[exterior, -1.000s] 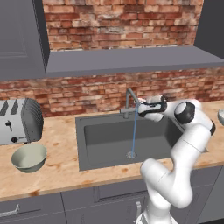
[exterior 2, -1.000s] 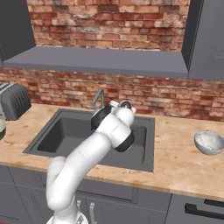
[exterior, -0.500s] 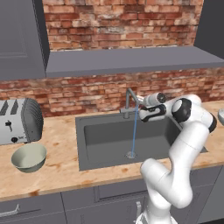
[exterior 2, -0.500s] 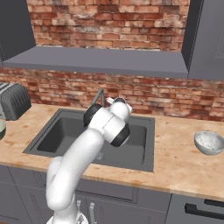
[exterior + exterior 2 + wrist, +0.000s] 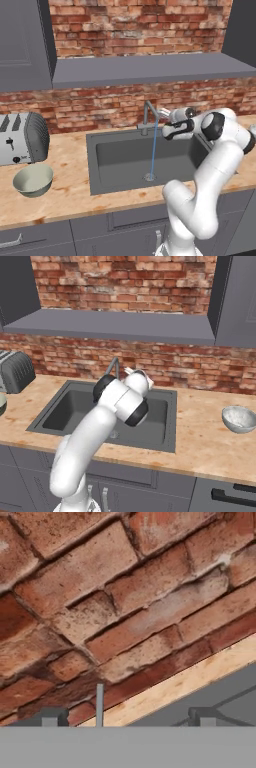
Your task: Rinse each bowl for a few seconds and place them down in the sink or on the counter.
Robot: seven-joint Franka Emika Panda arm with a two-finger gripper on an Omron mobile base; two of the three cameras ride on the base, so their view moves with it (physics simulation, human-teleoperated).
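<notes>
The cream bowl with a grey-green outside (image 5: 33,180) sits on the counter (image 5: 70,160) left of the sink (image 5: 125,155), in front of the toaster. On the counter right of the sink (image 5: 75,406) rests the speckled grey-white bowl (image 5: 239,419). My gripper (image 5: 167,125) hovers over the back of the basin, just right of the tap (image 5: 148,114), pointing toward it. In the hand view the fingertips (image 5: 50,717) stand wide apart, so the gripper (image 5: 125,717) is open and holds nothing. The thin tap stem (image 5: 99,704) shows between them against the brick wall. A water stream (image 5: 152,150) falls to the drain.
A silver toaster (image 5: 22,137) stands at the far left of the counter. A grey shelf (image 5: 150,70) runs along the brick wall above the sink, with dark cabinets at both upper corners. My own arm (image 5: 120,401) hides part of the basin in the right base view.
My hand has barely moved. The water keeps running and neither bowl has moved.
</notes>
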